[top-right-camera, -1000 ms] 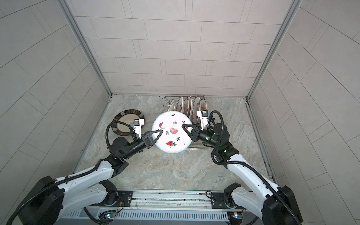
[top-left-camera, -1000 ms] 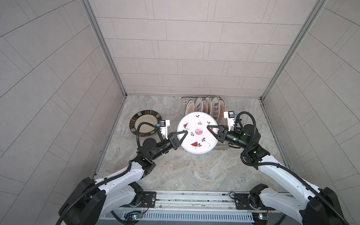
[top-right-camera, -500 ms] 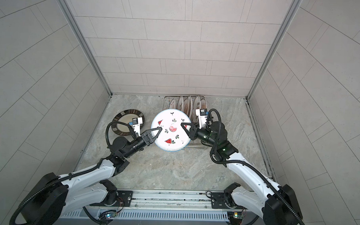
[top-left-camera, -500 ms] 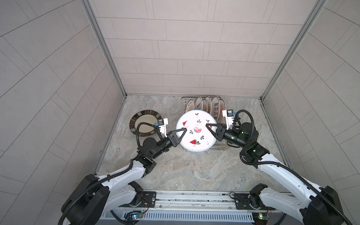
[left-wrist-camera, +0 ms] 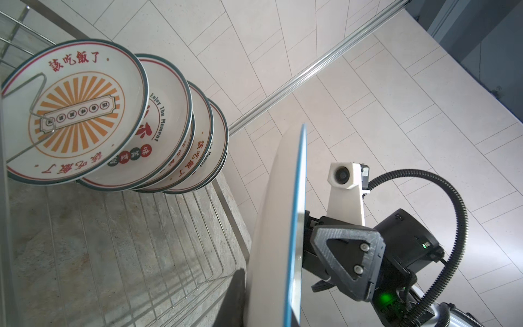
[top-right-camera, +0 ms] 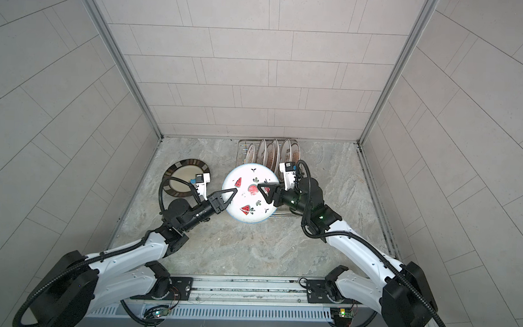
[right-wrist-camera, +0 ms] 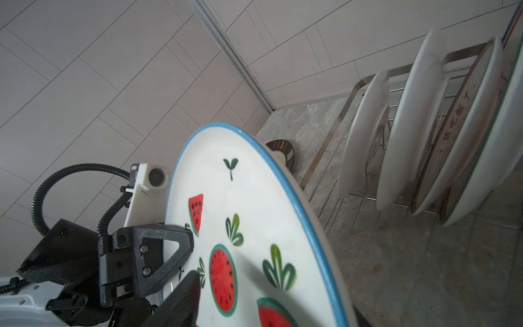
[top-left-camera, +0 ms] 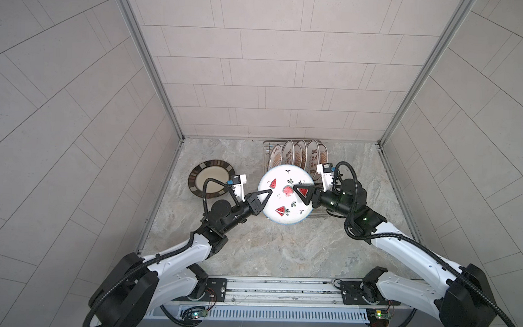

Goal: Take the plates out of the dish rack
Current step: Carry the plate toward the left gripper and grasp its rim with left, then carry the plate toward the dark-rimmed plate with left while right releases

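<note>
A white, blue-rimmed watermelon plate [top-left-camera: 284, 208] [top-right-camera: 246, 213] [right-wrist-camera: 254, 203] hangs in the air over the near end of the dish rack [top-left-camera: 266, 146] [top-right-camera: 240, 145] [left-wrist-camera: 113, 240]. My left gripper [top-left-camera: 266, 196] [top-right-camera: 234, 190] is shut on its left rim. My right gripper [top-left-camera: 296, 188] [top-right-camera: 259, 186] straddles the right rim with its jaws open, and one of its fingers [left-wrist-camera: 348, 254] stands just off the plate's face. Several sunburst plates [top-left-camera: 296, 153] [top-right-camera: 272, 154] [left-wrist-camera: 73, 113] [right-wrist-camera: 410, 127] stand upright in the rack's far half.
A dark striped-rim plate [top-left-camera: 207, 180] [top-right-camera: 185, 176] lies flat on the marble table at the left, behind my left wrist. Tiled walls close in the left, right and back. The arms' base rail [top-left-camera: 280, 287] runs along the front edge.
My right gripper has opened and let go of the watermelon plate's right rim. My left gripper keeps its hold, and the plate has barely moved.
</note>
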You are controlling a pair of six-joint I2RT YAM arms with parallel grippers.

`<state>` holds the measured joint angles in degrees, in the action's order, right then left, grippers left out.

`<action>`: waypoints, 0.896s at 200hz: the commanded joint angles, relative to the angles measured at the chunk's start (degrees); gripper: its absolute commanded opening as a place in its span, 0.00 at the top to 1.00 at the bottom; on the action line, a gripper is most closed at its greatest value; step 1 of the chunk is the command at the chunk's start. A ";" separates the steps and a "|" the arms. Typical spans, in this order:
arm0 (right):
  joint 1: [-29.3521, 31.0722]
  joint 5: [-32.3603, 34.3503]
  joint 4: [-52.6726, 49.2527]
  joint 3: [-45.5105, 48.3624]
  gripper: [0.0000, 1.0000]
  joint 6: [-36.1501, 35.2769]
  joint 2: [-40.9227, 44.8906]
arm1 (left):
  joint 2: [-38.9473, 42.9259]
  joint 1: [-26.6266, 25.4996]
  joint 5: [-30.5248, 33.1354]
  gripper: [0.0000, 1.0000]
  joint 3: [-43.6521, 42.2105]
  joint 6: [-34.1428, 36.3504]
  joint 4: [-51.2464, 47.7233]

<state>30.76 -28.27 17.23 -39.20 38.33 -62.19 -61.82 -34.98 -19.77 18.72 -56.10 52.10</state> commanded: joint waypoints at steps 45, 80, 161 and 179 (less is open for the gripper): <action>1.08 5.55 -3.03 -0.70 0.01 -1.74 2.48 | 1.82 -0.15 4.64 1.00 -0.25 -1.91 5.24; 1.23 8.73 -5.08 -0.38 0.01 -2.74 3.10 | 2.37 0.37 5.94 1.00 -0.67 -2.18 5.52; 1.65 14.04 -6.16 2.55 0.01 -7.34 9.87 | 3.22 6.12 6.32 1.00 -1.59 -5.35 6.10; 2.30 14.26 -6.45 2.63 0.01 -9.65 10.85 | 4.02 7.67 5.55 1.00 -1.58 -6.02 5.87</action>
<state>32.10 -15.33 11.16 -37.06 32.56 -53.25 -61.01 -29.19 -13.72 16.36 -58.92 49.39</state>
